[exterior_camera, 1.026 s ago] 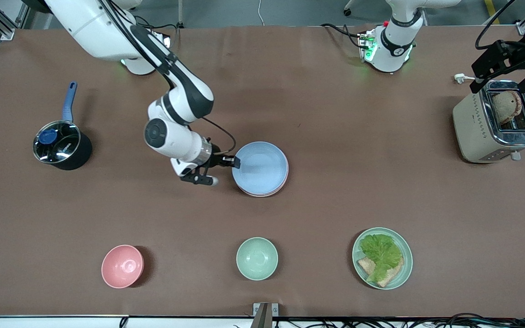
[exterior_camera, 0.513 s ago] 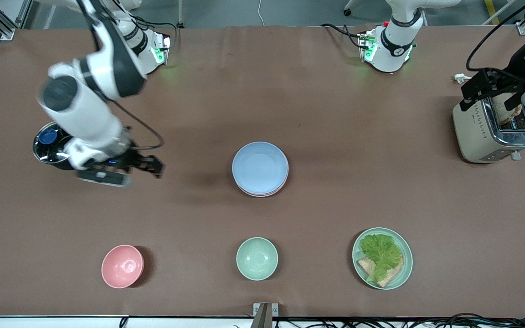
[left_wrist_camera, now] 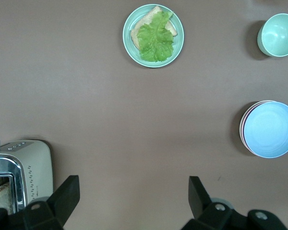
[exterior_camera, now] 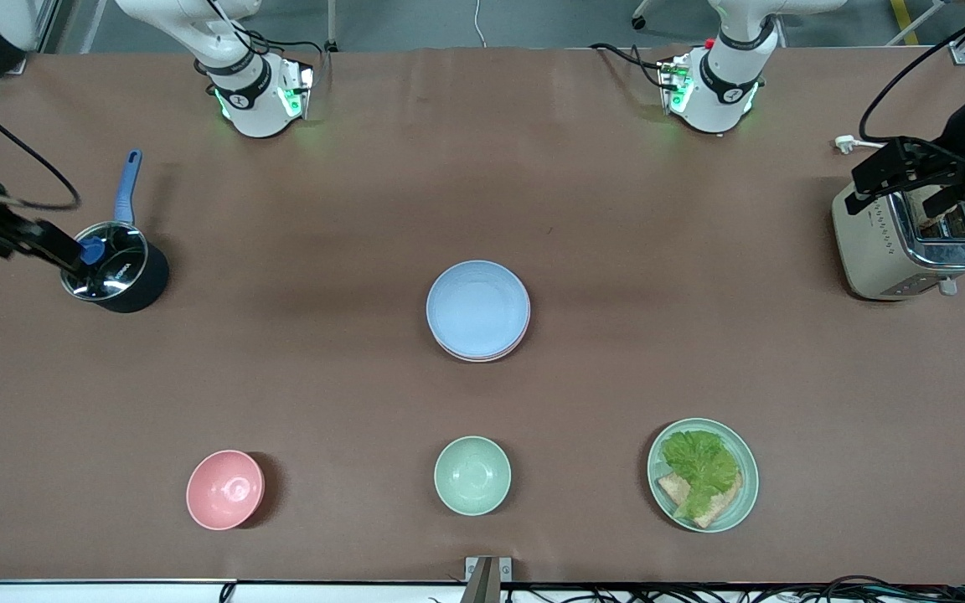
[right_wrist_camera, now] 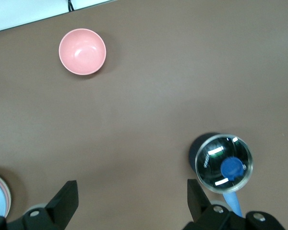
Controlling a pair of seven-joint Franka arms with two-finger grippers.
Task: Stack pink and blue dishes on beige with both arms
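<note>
The light blue plate [exterior_camera: 477, 308] lies on top of a stack in the middle of the table. The pale pink plate's rim [exterior_camera: 489, 357] peeks out beneath it. The stack also shows in the left wrist view, blue plate [left_wrist_camera: 271, 129] uppermost. The beige plate is hidden; I cannot see what lies under the pink one. My right gripper [exterior_camera: 51, 245] [right_wrist_camera: 132, 201] hangs open and empty, up in the air beside the pot. My left gripper [exterior_camera: 910, 186] [left_wrist_camera: 133, 194] hangs open and empty over the toaster's edge. Both are well away from the stack.
A black pot [exterior_camera: 116, 270] with a glass lid and blue handle stands at the right arm's end. A toaster [exterior_camera: 901, 243] holding bread stands at the left arm's end. Near the front edge are a pink bowl [exterior_camera: 225, 489], a mint-green bowl [exterior_camera: 472, 475] and a lettuce plate [exterior_camera: 703, 474].
My right gripper left the stack's edge, swung up and away toward its own end of the table, to beside the pot. The left gripper shifted slightly over the toaster. The stack stayed put.
</note>
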